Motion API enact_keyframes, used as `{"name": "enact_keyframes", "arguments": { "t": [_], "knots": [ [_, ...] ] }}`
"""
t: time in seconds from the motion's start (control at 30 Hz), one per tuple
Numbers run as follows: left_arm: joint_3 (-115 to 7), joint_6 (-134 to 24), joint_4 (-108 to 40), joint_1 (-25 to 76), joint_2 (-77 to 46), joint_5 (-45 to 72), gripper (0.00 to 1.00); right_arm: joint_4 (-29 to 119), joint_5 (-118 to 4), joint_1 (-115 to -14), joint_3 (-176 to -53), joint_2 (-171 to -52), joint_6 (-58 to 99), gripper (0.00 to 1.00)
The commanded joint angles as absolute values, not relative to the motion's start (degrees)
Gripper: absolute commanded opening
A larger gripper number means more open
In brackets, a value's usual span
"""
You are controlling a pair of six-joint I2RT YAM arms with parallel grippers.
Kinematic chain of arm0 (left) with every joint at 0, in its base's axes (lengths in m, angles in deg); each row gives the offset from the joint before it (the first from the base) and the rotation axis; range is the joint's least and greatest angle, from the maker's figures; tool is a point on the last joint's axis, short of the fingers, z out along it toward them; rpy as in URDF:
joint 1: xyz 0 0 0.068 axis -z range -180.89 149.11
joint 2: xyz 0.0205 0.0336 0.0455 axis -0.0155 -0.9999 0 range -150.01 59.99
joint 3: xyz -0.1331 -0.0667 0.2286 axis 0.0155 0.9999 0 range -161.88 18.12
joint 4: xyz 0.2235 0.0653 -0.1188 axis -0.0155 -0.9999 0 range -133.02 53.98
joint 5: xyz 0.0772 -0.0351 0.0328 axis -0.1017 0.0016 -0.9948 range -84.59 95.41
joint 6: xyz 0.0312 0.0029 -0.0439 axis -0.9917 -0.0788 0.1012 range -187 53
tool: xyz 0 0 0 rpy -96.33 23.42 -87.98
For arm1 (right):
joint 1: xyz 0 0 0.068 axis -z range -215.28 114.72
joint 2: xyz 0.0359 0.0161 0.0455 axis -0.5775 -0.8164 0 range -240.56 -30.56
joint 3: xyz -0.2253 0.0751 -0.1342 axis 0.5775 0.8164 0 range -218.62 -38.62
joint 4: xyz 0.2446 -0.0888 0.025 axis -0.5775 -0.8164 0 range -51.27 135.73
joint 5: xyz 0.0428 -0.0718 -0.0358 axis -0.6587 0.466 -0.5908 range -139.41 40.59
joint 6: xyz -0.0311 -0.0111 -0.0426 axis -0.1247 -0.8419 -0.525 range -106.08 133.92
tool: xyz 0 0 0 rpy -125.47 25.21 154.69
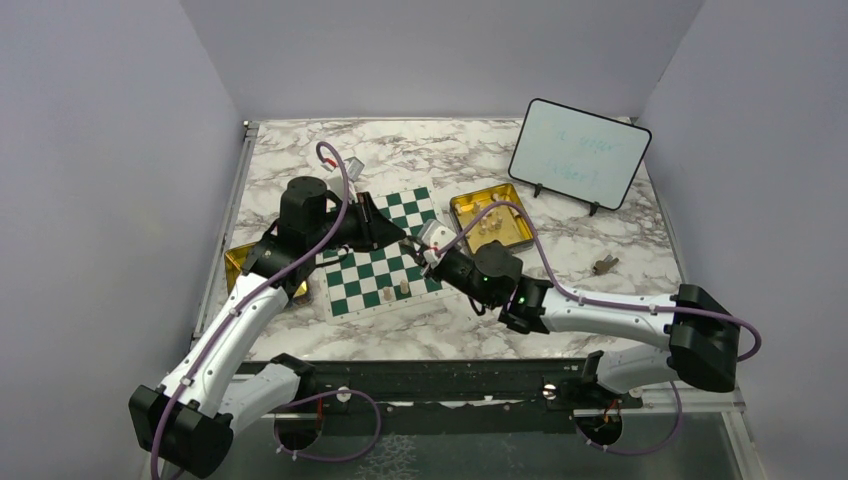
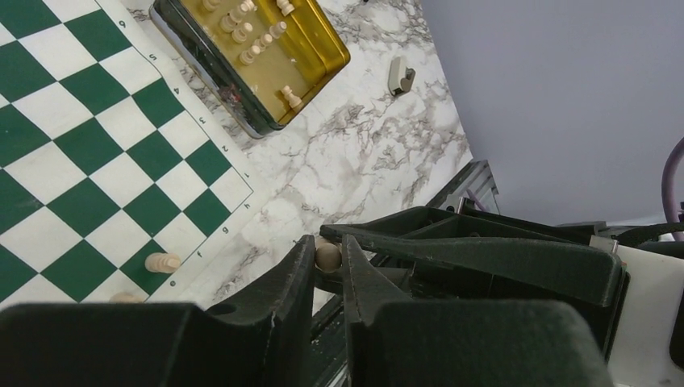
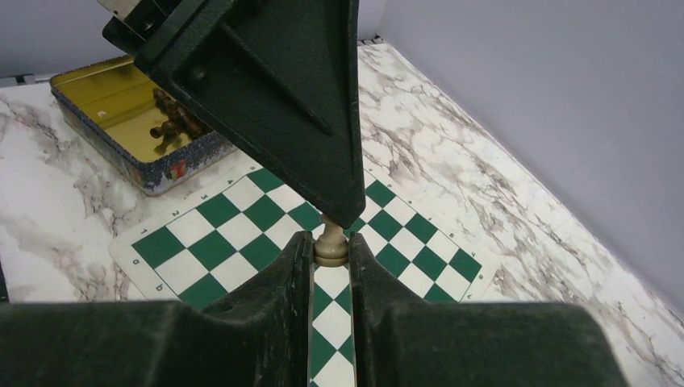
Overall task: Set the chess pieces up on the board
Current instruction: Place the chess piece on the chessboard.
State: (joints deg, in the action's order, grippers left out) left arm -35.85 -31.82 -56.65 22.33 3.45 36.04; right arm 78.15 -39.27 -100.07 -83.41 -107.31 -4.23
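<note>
Chess pieces [image 1: 388,294], two on the board [image 1: 352,275] by its near edge, two gold tins [image 1: 457,212] flanking it, left gripper [image 2: 327,243] and right gripper [image 3: 331,239] above it, both clamping the same piece

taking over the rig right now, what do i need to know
Left end effector: shut on a piece above the board.
Right end effector: also shut, apparently on the same piece, as in a handover.
Done: two pieces stand on the board near its front edge.
To do: nearly everything. Cream pieces wait in the right tin, dark ones in the left tin.
</note>
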Motion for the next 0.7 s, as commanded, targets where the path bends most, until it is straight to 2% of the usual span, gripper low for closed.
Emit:
{"name": "enact_keyframes", "arguments": {
  "t": [0.0,0.07,0.2,0.23,0.4,0.67],
  "knots": [
    [-36.8,-30.95,-54.25,22.33,3.52,37.5,0.12,80.85,-41.32,-100.14,-82.02,-105.88,-5.15,0.14],
    [-36.49,-30.65,-53.76,22.31,3.03,38.57,0.05,81.22,-40.96,-100.14,-81.45,-105.88,-4.75,0.14],
    [-35.81,-30.16,-52.95,22.31,2.44,40.17,0.0,81.78,-39.3,-100.14,-80.74,-105.75,-3.34,0.15],
    [-35.62,-30.43,-52.83,22.31,2.33,40.02,0.0,81.84,-38.28,-100.14,-80.46,-105.71,-2.32,0.19],
    [-35.05,-32.87,-53.24,22.31,1.12,34.47,0.0,78.91,-34.64,-100.14,-79.42,-105.08,4.22,0.49],
    [-35.29,-36.93,-53.78,23.42,-4.79,23.44,0.0,68.2,-27.92,-98.9,-78.22,-102.13,16.35,0.73]
  ]
}}
